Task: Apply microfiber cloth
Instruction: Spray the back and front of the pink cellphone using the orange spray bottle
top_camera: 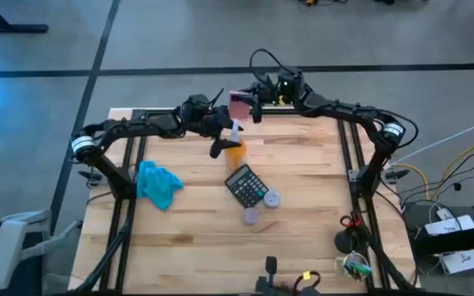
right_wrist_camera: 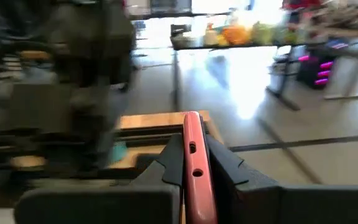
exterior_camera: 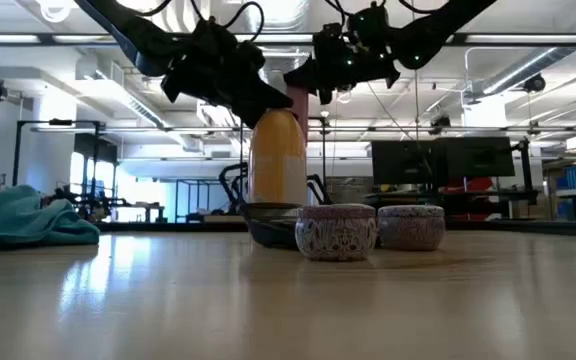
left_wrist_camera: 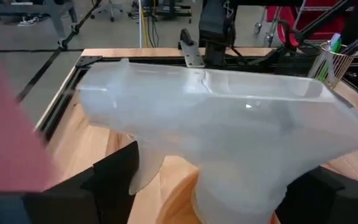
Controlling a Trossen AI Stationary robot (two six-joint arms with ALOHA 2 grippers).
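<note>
Gripper work here is split. The left gripper [top_camera: 223, 140] sits at the orange spray bottle [top_camera: 234, 152] near the middle of the tabletop [top_camera: 303, 238], slightly toward the far edge. In the left wrist view its two dark fingers stand either side of the bottle's translucent white trigger head [left_wrist_camera: 229, 130], apparently clamped around the neck, though contact itself is hidden. The right gripper [top_camera: 249, 105] hangs above the far edge, closed on a thin pink slab [right_wrist_camera: 194, 168], which shows edge-on between its fingers.

The microfiber cloth [top_camera: 158, 182] lies untouched toward the left edge of the tabletop, well apart from both grippers and from the black calculator [top_camera: 246, 186] and the two small round tins [top_camera: 260, 207] near the centre. It is teal-blue, unmarked and rumpled into a loose heap with raised folds, low and soft in the low view.

Both grippers look occupied, so the wiping step seems not yet begun. To do it well, an arm would probably first have to free itself; the left is the nearer one. A raised fold would be the best place to pinch, since limp fabric slips from a shallow grip. The cloth should then be carried clear of the bottle, which could tip if brushed.
</note>
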